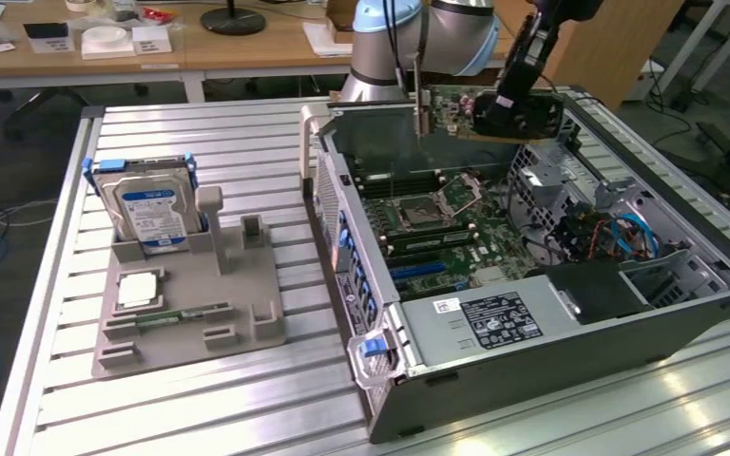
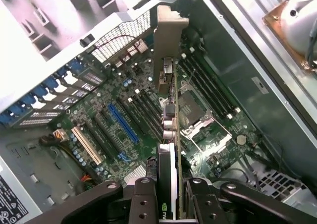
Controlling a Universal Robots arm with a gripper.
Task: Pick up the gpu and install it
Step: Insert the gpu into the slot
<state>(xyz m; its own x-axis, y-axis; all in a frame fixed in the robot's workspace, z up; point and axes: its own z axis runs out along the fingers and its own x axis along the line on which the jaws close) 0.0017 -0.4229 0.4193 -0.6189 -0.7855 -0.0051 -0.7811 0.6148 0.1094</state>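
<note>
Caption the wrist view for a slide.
Gripper holds the gpu edge-on above the motherboard inside the open computer case.

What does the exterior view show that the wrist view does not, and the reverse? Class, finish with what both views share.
Exterior view adds: the hard drive with its blue-white label standing in the gray fixture, a memory stick lying on that fixture, and the arm reaching over the case. Wrist view adds: the white slot on the motherboard, and the fingers pressing both faces of the card. Both share: the tool shut on the gpu, held above the open computer case, and the CPU socket.
</note>
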